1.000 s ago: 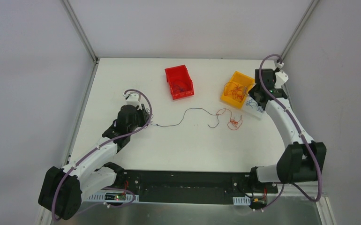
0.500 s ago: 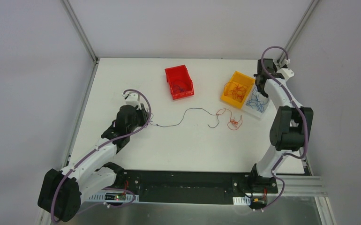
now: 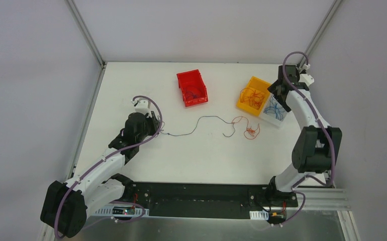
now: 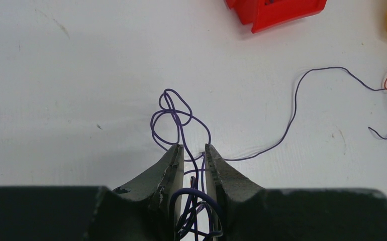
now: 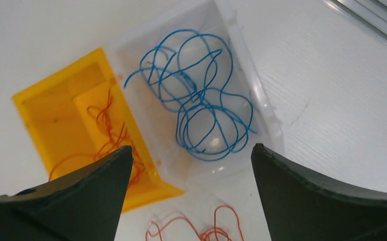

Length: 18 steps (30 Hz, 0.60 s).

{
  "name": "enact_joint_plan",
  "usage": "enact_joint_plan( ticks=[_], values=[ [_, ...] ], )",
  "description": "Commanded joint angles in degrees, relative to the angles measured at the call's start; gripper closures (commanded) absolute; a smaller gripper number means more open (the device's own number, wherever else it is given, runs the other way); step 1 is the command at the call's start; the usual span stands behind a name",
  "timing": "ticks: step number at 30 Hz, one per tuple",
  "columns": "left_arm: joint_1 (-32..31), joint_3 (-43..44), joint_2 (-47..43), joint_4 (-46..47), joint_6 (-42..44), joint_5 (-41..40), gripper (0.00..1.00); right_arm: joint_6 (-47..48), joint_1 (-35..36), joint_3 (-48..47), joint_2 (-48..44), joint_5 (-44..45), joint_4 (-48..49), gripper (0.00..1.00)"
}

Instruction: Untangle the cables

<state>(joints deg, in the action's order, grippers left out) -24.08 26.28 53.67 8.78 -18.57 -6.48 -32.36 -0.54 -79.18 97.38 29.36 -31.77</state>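
Note:
A long purple cable [image 3: 201, 120] runs across the table from the left towards the middle. Its looped left end [image 4: 174, 118] is bunched between the fingers of my left gripper [image 4: 194, 150], which is shut on it low over the table [image 3: 156, 128]. At its right end the purple cable crosses an orange cable [image 3: 249, 129] that lies in loose curls on the table. My right gripper [image 5: 191, 150] hangs wide open and empty above a clear bin [image 5: 269, 115], where a blue cable [image 5: 201, 100] lies coiled.
A yellow bin [image 3: 246, 105] with orange cables [image 5: 113, 133] touches the clear bin's left side. A red bin [image 3: 191, 88] with a dark cable inside stands at the back centre. The orange cable [image 5: 201, 231] lies just in front of both bins.
My right gripper has gone from shut to wide open and sunk a little over the clear bin, its arm folding upright. The blue cable lies free in the bin. The left arm is still.

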Motion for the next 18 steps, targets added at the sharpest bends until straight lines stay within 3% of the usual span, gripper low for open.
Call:
enact_joint_plan(
  ticks=[1,7,12,18],
  values=[
    [-0.4,0.1,-0.3,2.0,0.6,0.6,0.77,7.9,4.1,7.4,-12.9,-11.9,6.6,0.07],
    [-0.4,0.1,-0.3,2.2,0.5,2.1,0.76,10.6,11.9,16.5,-19.4,-18.7,8.6,0.02],
    [-0.4,0.3,0.5,2.6,0.2,3.3,0.75,13.0,18.9,21.2,-20.5,-19.9,7.9,0.03],
    [-0.4,0.3,2.0,3.7,0.2,4.4,0.75,13.6,21.0,25.6,-21.3,-21.1,8.3,0.07]
  ],
)
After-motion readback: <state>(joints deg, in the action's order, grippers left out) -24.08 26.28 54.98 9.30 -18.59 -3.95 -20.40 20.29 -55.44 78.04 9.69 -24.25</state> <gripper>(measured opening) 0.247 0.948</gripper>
